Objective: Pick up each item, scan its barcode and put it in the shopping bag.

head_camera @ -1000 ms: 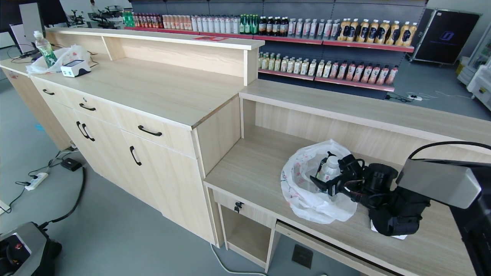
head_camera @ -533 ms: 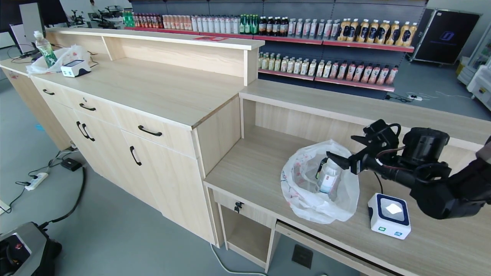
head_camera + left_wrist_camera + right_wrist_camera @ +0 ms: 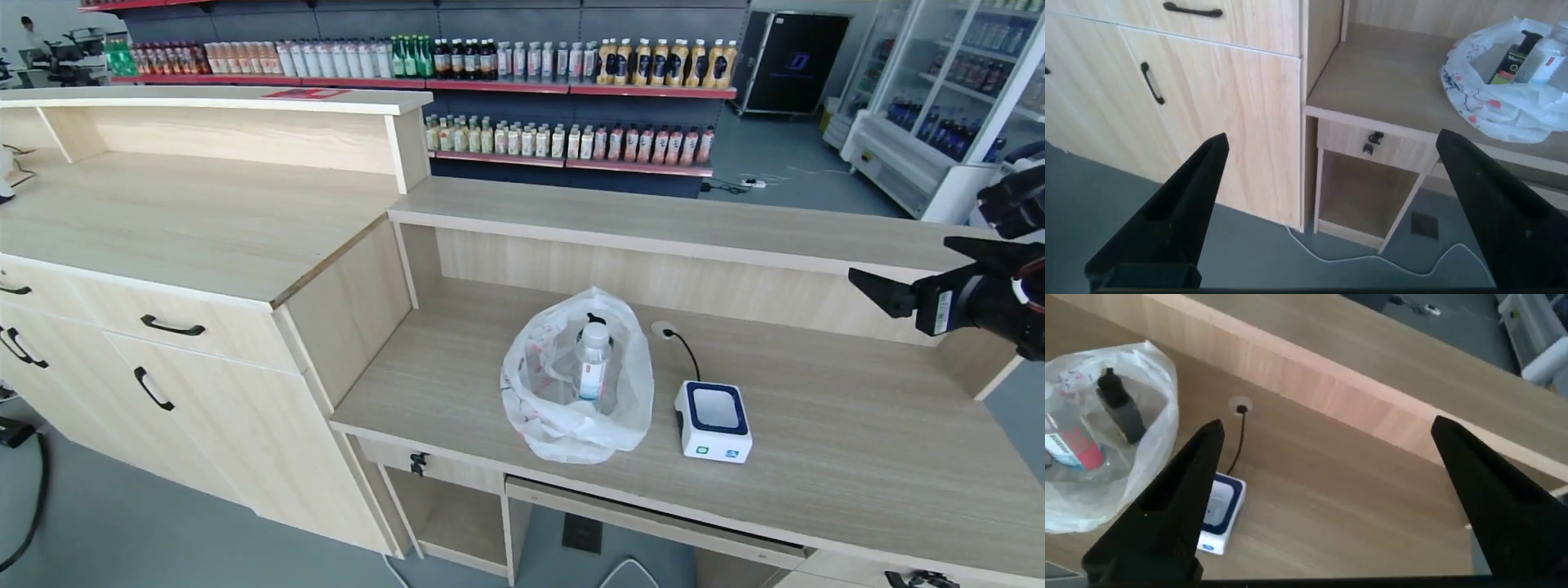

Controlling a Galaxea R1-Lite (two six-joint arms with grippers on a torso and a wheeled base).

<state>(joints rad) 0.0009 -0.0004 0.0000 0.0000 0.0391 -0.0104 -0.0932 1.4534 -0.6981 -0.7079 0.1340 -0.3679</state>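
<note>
Crinkly clear plastic shopping bag (image 3: 539, 392) holds a labelled bottle (image 3: 591, 371); boxy white scanner (image 3: 712, 418) sits just beside it on the woodgrain bench (image 3: 857, 441). The left tool (image 3: 1333, 137) and right tool (image 3: 1327, 425) are spread wide, empty.

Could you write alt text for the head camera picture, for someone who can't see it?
A white plastic bag with a bottle standing inside sits on a wooden counter, with a small scanner beside it on the robot's right. The open right gripper hangs empty over the counter's right end. Drink shelves line the back wall.
</note>
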